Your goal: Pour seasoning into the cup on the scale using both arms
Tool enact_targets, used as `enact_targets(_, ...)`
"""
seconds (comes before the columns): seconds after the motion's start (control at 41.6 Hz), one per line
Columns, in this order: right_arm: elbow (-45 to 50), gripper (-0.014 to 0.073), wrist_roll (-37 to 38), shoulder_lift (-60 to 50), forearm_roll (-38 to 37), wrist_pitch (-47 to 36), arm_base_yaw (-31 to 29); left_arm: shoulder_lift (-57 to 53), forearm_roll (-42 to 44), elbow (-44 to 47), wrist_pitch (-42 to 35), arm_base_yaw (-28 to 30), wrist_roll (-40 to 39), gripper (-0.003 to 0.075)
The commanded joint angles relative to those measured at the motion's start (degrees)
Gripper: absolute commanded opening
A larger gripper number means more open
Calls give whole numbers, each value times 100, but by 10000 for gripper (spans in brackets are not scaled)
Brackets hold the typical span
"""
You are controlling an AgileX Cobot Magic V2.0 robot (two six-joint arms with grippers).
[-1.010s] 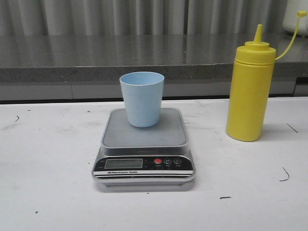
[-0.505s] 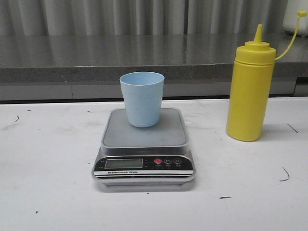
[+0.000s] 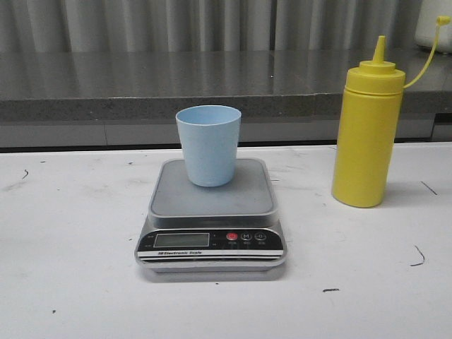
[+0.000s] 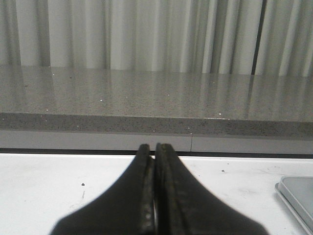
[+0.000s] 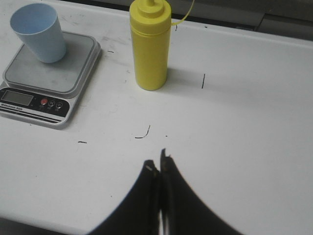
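Observation:
A pale blue cup [image 3: 208, 145] stands upright on the steel platform of the silver-grey scale [image 3: 212, 219] at the table's middle. The tall yellow squeeze bottle [image 3: 367, 127] stands upright on the table to the right of the scale, nozzle bare, its cap hanging on its tether. Neither gripper shows in the front view. My left gripper [image 4: 154, 147] is shut and empty, low over the table; a corner of the scale [image 4: 298, 193] shows beside it. My right gripper [image 5: 158, 161] is shut and empty, well short of the bottle [image 5: 150, 46], the cup [image 5: 38, 32] and the scale [image 5: 46, 95].
A grey stone ledge [image 3: 176, 85] runs along the back of the white table, with a pleated curtain behind it. Small dark marks dot the tabletop [image 3: 70, 282].

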Motion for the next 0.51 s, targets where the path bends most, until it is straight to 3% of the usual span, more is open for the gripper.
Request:
enact_targets(0.0,-185,-68,-42,27,-51,-392,-18,-98,-35,143,-466,6,0,-20)
enact_targets(0.265,-122,-68,-42,-53,-228,-467,-18,-98,-35,143,-466,6,0,-20)
enact_targets(0.481,926,-65,-515,-698,-153,-1674,-403,-98,-35,143,-466,6,0,-20)
